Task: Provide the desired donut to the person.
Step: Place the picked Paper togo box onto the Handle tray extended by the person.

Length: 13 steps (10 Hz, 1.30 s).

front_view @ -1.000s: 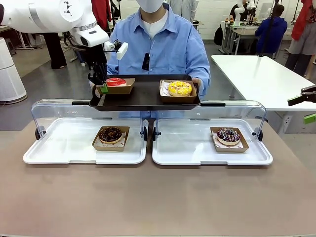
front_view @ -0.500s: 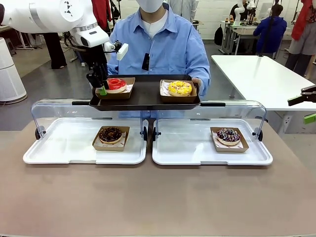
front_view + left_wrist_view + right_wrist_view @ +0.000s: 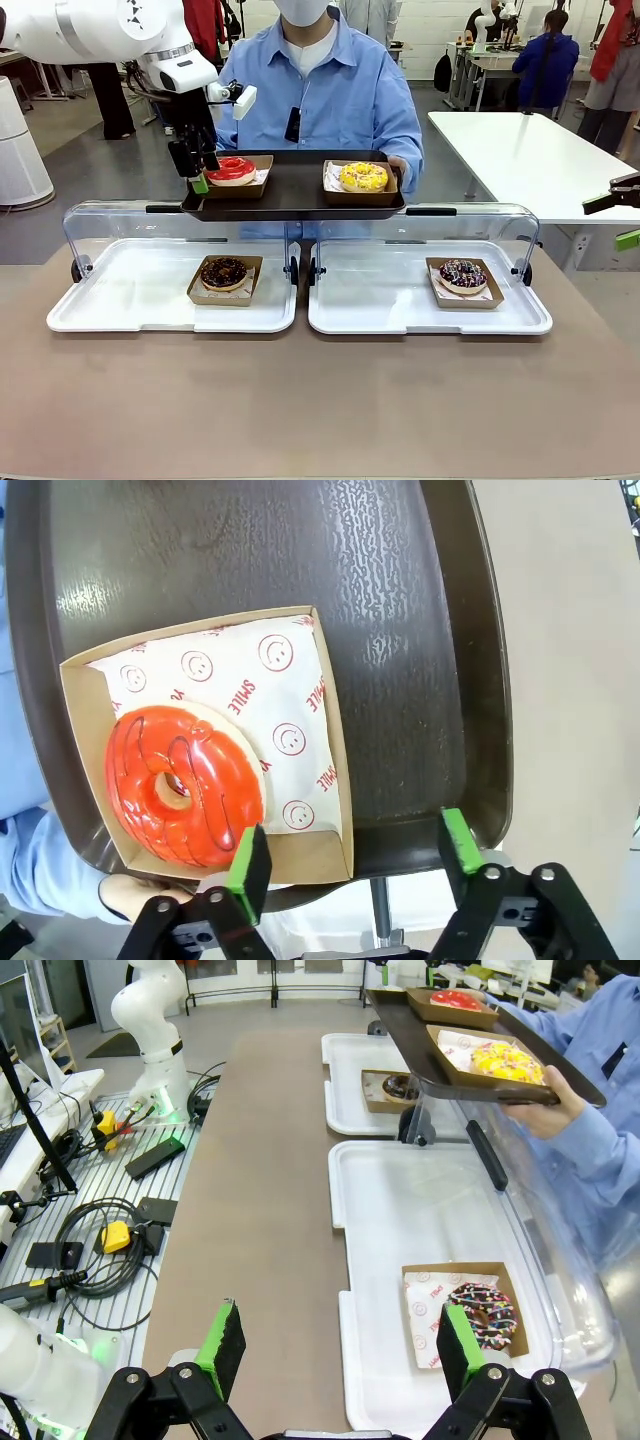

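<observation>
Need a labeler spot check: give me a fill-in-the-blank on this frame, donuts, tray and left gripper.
1. The red donut sits in a cardboard box on the dark ___ held by the person.
2. The left gripper stands ___ over the tray's edge.
3. Beside it on the tray lies a ___ donut.
4. The chocolate donut lies in the ___ white bin.

Missing: tray; open; yellow; left

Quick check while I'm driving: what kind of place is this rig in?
Probably a robotics lab staged as a donut counter: white display trays with clear flip-up covers, a cable-strewn equipment bench, and more work tables with people behind the person.
</observation>
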### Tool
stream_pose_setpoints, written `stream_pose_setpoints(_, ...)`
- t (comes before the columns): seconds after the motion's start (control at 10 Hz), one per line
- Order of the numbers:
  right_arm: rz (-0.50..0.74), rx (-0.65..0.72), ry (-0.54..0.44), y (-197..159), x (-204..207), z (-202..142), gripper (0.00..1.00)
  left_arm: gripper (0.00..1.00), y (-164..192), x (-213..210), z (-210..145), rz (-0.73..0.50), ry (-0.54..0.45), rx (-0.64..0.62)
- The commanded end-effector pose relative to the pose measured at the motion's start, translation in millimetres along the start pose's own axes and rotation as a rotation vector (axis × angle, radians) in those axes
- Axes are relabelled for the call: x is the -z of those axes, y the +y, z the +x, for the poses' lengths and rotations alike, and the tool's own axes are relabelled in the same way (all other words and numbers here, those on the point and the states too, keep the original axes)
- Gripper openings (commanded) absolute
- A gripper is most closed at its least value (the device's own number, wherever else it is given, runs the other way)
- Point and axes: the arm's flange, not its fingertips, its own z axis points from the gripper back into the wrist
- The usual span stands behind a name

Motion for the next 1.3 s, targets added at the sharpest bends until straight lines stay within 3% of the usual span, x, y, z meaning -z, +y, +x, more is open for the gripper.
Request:
stream_pose_setpoints(0.0,0.005,-0.003,0.003,1.8,-0.7,-0.3,1.00,1.00,-0.8,-6.3,-1.6,-0.019,-0.025,0.004)
stream_pose_setpoints(0.3,0.005,-0.003,0.003,1.8,-0.7,-0.3,1.00,1.00,-1.5,-9.8,-5.7,-0.040,-0.025,-0.014)
stream_pose_setpoints(0.5,0.005,-0.003,0.003,1.8,-0.7,-0.3,1.00,1.00,-23.6,-19.4,-21.4,-0.103,-0.021,-0.002)
stream_pose_setpoints(0.8,0.005,-0.003,0.003,1.8,-0.7,-0.3,1.00,1.00,-98.5,-37.0,-96.3,-0.071,-0.025,0.065)
stream_pose_setpoints(1.2,0.005,-0.003,0.003,1.8,-0.7,-0.3,1.00,1.00,-137.9,-37.3,-176.2,-0.018,-0.070,0.013)
